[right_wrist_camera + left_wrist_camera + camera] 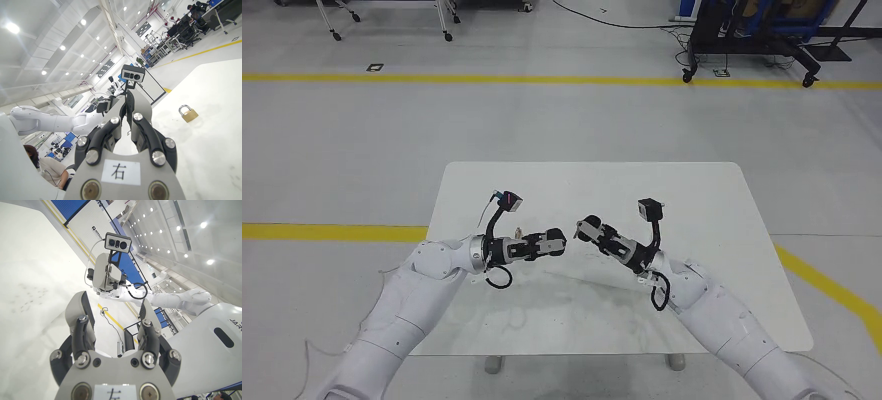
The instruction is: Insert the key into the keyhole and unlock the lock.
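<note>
– Left gripper is seen spread wide, with nothing between its fingers. It is held above the white table, facing the right gripper near the table's middle.

– And the right one?

– Its pads are pressed together. Whether the key is pinched between them cannot be told. A small piece is glimpsed low in the gap, too small to be named.

– Where is the lock found?

– The brass padlock is standing upright on the table with its shackle closed. It is off to one side of the right gripper and apart from both grippers.

– How should the step in hand be done?

– The task is judged to be under way, though the padlock is not yet grasped. It would best be taken by the open gripper across the flat faces of its body, with the keyhole end left exposed and the shackle left free. That end should then be turned toward the other gripper. The key should be brought in along the keyhole's axis, with its blade lined up to the slot, and seated fully before any turn is made. A firm hold on the body is needed so that the twist is not lost to slipping.
</note>
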`<action>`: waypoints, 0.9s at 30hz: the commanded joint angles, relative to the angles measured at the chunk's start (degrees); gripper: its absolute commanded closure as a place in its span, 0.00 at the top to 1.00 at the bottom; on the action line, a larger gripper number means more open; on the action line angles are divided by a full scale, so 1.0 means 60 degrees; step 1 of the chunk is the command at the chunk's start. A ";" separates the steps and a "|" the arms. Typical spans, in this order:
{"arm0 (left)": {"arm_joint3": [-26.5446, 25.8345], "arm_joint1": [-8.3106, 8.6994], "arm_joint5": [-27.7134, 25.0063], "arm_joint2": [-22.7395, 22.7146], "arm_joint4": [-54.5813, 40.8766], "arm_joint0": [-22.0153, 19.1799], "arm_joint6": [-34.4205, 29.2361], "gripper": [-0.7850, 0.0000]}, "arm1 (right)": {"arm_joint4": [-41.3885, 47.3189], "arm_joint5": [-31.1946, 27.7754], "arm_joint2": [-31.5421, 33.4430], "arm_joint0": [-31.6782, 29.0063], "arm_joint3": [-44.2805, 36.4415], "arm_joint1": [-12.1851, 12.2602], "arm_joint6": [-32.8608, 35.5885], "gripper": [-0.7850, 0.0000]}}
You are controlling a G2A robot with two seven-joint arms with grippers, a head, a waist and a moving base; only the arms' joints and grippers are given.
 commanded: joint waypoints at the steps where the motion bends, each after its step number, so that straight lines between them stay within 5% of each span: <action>1: 0.0073 -0.0001 0.0028 0.0142 -0.0124 -0.0057 -0.0027 0.43 | -0.0176 0.0107 0.0016 -0.0005 -0.0016 -0.0034 -0.0072 0.00; 5: 0.0183 -0.0005 0.0064 0.0382 -0.0331 -0.0165 -0.0063 0.43 | -0.0451 0.0254 0.0041 -0.0025 -0.0018 -0.0100 -0.0186 0.00; 8: 0.0257 0.0004 0.0005 0.0512 -0.0297 -0.0246 -0.0004 0.31 | -0.0542 0.0305 0.0037 -0.0025 -0.0010 -0.0151 -0.0196 0.00; 12: 0.0346 0.0028 -0.0080 0.0623 -0.0313 -0.0319 0.0081 0.28 | -0.0544 0.0302 0.0024 -0.0010 0.0027 -0.0214 -0.0120 0.00; 27: 0.0724 0.0067 -0.0204 0.0946 -0.0505 -0.0555 0.0205 0.45 | -0.0271 0.0055 0.0210 0.0001 0.0162 -0.0351 0.0257 0.00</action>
